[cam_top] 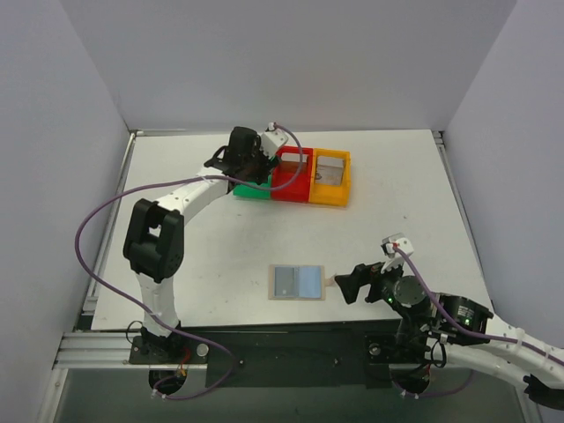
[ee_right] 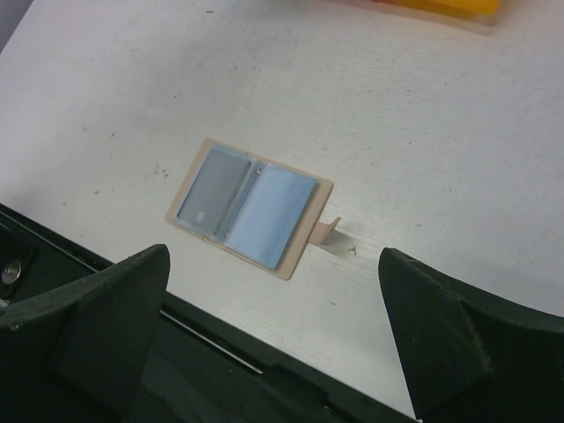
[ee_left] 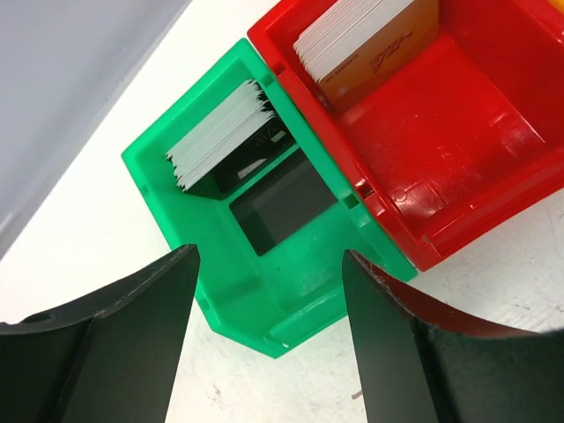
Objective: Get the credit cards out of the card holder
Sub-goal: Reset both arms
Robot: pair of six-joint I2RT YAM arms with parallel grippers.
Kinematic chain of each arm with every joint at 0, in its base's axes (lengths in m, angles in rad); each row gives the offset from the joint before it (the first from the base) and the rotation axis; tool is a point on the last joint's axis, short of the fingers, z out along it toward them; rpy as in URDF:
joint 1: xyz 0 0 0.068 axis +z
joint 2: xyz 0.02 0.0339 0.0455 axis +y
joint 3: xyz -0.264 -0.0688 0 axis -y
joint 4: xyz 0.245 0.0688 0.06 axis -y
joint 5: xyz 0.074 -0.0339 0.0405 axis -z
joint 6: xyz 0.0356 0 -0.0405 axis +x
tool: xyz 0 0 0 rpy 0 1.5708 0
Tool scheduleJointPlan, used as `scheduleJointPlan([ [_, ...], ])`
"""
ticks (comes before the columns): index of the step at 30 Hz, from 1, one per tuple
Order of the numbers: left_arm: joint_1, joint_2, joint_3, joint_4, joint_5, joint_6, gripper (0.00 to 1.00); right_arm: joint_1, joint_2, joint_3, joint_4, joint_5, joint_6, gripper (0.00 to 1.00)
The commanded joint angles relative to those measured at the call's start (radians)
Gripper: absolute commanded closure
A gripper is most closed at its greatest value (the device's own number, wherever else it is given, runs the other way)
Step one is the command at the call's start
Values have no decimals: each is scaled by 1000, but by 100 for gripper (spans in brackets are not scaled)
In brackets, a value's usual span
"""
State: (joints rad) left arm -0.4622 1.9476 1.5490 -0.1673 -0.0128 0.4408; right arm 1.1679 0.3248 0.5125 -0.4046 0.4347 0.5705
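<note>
Card holder (cam_top: 297, 282) open flat, tan-bordered, bluish-grey

This is a robotics lab test cell, not a lived-in room: a white table (cam_top: 397, 203) is boxed in on three sides by plain pale walls (cam_top: 291, 62). The left arm (cam_top: 154, 233) and the right arm (cam_top: 441, 313) stand on an aluminium rail (cam_top: 88, 352) at its near edge (purple cables (cam_top: 84, 225) loop from each). Three plastic bins (cam_top: 339, 196), green, red and orange, sit in a neat row.

card holder (ee_right: 250, 212): open flat on table (ee_right: 423, 123) | pincer (ee_right: 273, 344): spread
</note>
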Motion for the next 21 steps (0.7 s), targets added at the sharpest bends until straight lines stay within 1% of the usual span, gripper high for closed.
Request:
scheduleJointPlan([
  [1,3,19,62,-75,-35,-83,23,7,46,52,59,33,-23,0],
  [4,7,13,74,-92,-50,-140,23,7,68,60,62,22,-14,0],
  [6,7,-21,48,-74,-27,-189,23,9,71,61,64,16,-6,0],
  [7,5,-38,28,-58,-21,-210,17,7,71,63,64,18,-4,0],
  [9,5,-116,-42,3,-42,-330,14,9,74,69,64,33,2,0],
  [10,5,-157,-79,30,-67,-434,14,9,76,73,62,39,-3,0],
  [11,10,-179,-90,22,-122,-530,14,9,82,84,59,61,-9,0],
  [12,14,-208,-89,-42,-133,-635,14,9,85,92,50,71,-17,0],
  [13,22,-217,-86,-128,-134,-704,13,9,92,106,44,97,-21,0],
  [15,22,-254,-96,-204,-113,-763,13,9,102,126,26,130,-40,0],
  [17,17,-314,-188,-216,-86,-786,13,9,109,142,20,150,-60,0],
  [18,16,-369,-222,-209,-104,-806,13,9,111,155,20,154,-67,0],
  [19,13,-406,-300,-189,-193,-892,13,9,115,158,13,157,-70,0],
  [20,13,-459,-335,-189,-219,-928,12,7,117,167,12,162,-75,0],
  [21,23,-517,-380,-195,-211,-957,12,7,118,170,7,165,-74,0],
])
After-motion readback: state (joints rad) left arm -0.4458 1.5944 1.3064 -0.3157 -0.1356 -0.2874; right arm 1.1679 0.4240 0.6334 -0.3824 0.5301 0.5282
